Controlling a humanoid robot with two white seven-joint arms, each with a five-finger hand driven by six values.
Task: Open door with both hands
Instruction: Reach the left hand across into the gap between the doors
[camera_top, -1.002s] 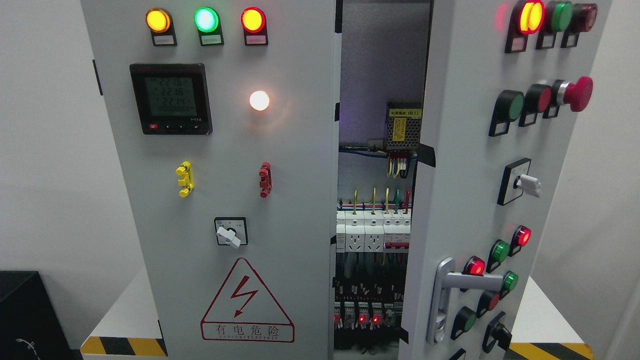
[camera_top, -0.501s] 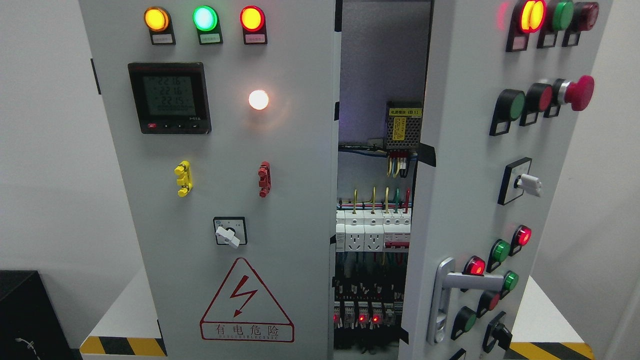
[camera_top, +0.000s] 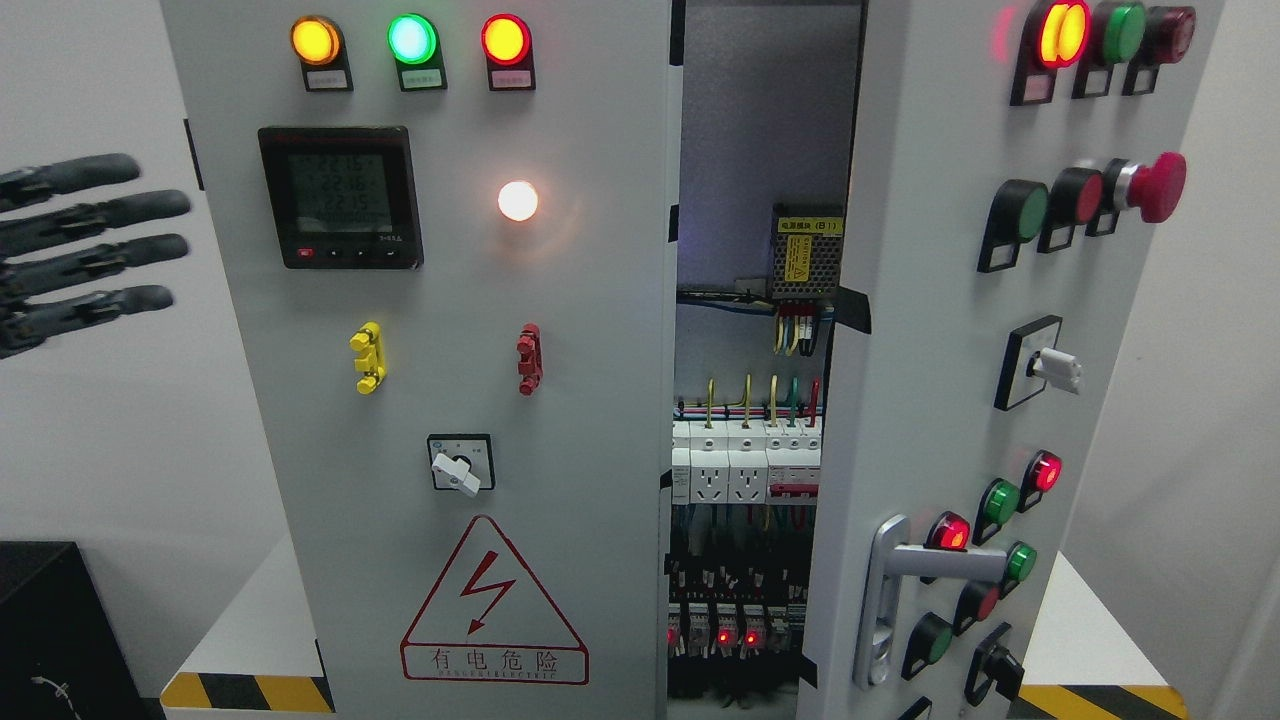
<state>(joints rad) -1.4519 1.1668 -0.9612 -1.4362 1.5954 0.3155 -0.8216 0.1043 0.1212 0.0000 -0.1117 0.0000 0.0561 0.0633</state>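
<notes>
A grey electrical cabinet fills the head view. Its left door (camera_top: 450, 400) faces me, with lamps, a meter and a warning triangle. Its right door (camera_top: 930, 380) stands swung open towards me, with a silver lever handle (camera_top: 900, 580) low on it. Between them the cabinet's inside (camera_top: 750, 450) shows breakers and wiring. My left hand (camera_top: 80, 240) comes in at the left edge, dark fingers (camera_top: 110, 212) spread and straight, left of the left door's outer edge and apart from it. It holds nothing. My right hand does not show.
The cabinet stands on a white platform (camera_top: 240, 640) with yellow-black hazard stripes along the front. A black box (camera_top: 50, 630) sits at the lower left. A red mushroom button (camera_top: 1155, 187) and other knobs stick out from the right door. White walls stand behind.
My left hand has come into view at the left edge, fingers spread; it was out of sight before. The doors have not moved.
</notes>
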